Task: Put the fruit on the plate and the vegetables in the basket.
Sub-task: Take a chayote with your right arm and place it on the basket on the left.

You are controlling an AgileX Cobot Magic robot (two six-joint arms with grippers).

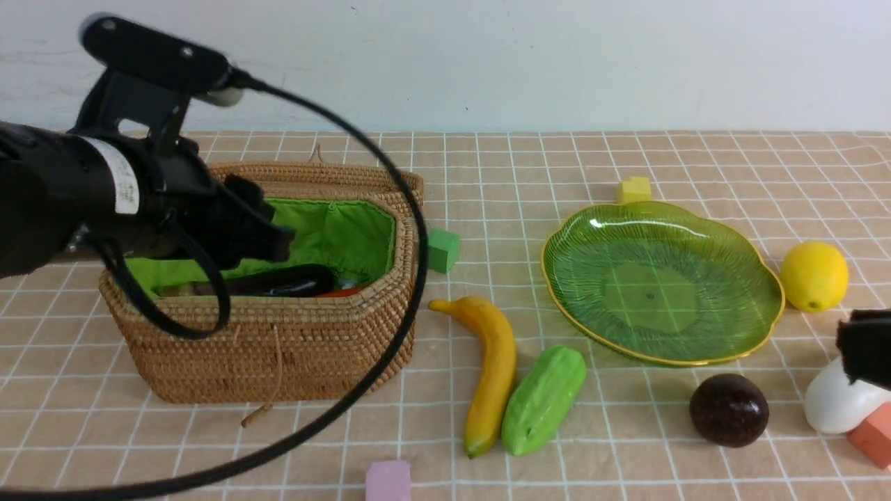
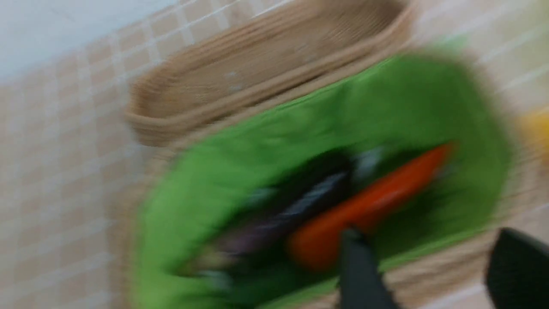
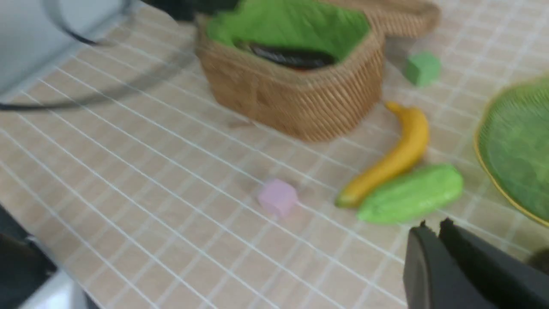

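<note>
The wicker basket (image 1: 278, 355) with green lining holds a dark purple aubergine (image 1: 285, 280) and an orange carrot (image 2: 377, 201). My left gripper (image 2: 426, 235) hangs open and empty over the basket's rim; the left wrist view is blurred. Between basket and plate (image 1: 661, 282) lie the banana (image 1: 491, 369) and the light green gourd (image 1: 543, 400). The plate has nothing on it. Past its right edge sits the lemon (image 1: 813, 275), and in front of it the maroon fruit (image 1: 729, 409). My right gripper (image 3: 435, 225) is shut on nothing, high above the table.
Foam cubes are scattered about: green (image 1: 443, 250) beside the basket, yellow (image 1: 635, 189) behind the plate, pink (image 1: 388, 480) at the front, salmon (image 1: 873, 435) by the radish. The basket's lid (image 1: 334, 174) lies open behind it. My left arm's cable (image 1: 390, 334) loops across the basket's front.
</note>
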